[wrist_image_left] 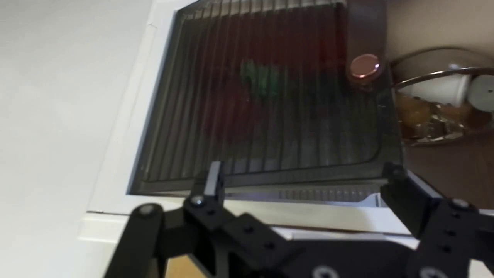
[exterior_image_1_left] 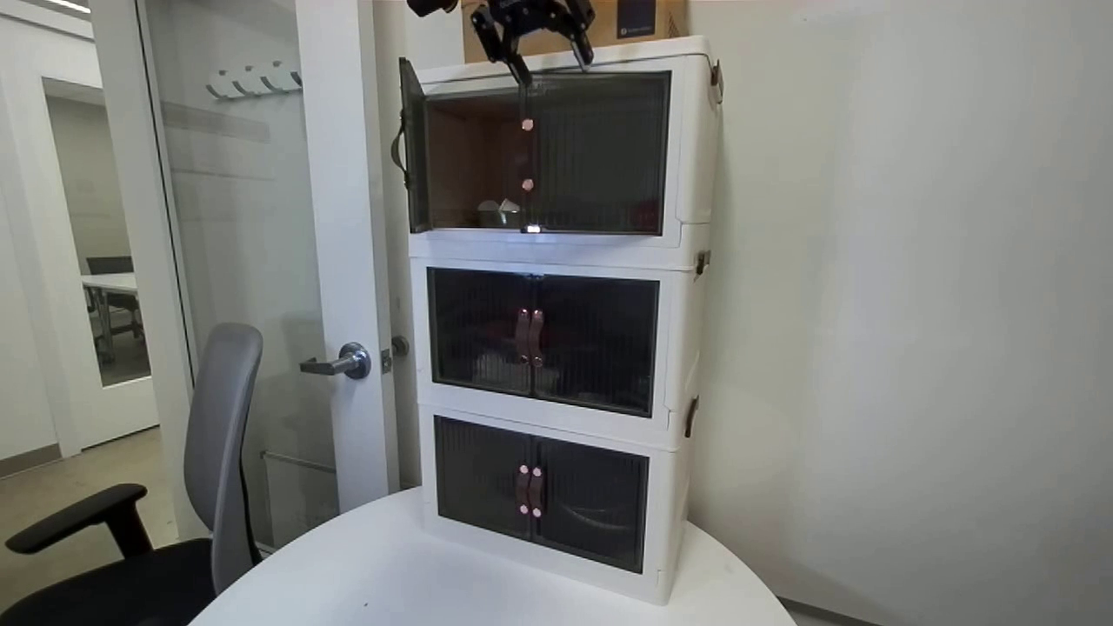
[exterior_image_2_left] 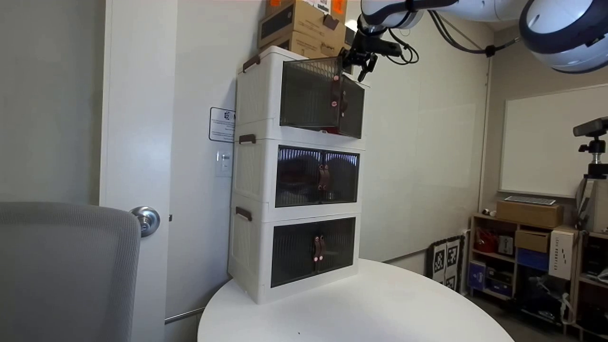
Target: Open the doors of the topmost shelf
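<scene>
Where the white tower [exterior_image_1_left: 556,249] peaks, its topmost shelf [exterior_image_1_left: 693,156] has the left door [exterior_image_1_left: 417,156] swung out, the right door [exterior_image_1_left: 604,156] across its half. I make out "ROBOTICS" on a distant box [exterior_image_2_left: 561,256]. The claw [exterior_image_1_left: 554,73] hangs released, fingers [wrist_image_left: 211,185] spread, by the right door; inside, a bowl [wrist_image_left: 440,73] holds something white.
</scene>
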You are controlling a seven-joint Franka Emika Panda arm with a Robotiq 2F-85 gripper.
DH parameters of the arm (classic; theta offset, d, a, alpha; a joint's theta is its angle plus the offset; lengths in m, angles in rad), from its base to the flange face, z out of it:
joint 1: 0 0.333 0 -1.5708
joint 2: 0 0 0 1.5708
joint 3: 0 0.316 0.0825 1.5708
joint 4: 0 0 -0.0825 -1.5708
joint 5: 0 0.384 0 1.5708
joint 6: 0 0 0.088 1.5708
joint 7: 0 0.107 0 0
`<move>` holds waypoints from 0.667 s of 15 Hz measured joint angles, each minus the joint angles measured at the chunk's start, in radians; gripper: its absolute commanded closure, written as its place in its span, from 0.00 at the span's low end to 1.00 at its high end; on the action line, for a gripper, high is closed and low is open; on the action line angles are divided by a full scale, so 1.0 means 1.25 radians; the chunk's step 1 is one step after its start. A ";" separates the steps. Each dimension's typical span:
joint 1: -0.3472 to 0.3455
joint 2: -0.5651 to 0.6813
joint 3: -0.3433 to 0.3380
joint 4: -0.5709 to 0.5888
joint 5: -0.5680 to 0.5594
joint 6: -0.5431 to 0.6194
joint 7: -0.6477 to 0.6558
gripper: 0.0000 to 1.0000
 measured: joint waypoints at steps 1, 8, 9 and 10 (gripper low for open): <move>0.014 0.015 -0.024 0.023 -0.031 -0.005 0.008 0.00; 0.084 0.076 -0.183 0.158 -0.214 -0.110 0.023 0.00; 0.090 0.076 -0.204 0.165 -0.237 -0.123 0.023 0.00; 0.095 0.073 -0.225 0.165 -0.258 -0.130 0.023 0.00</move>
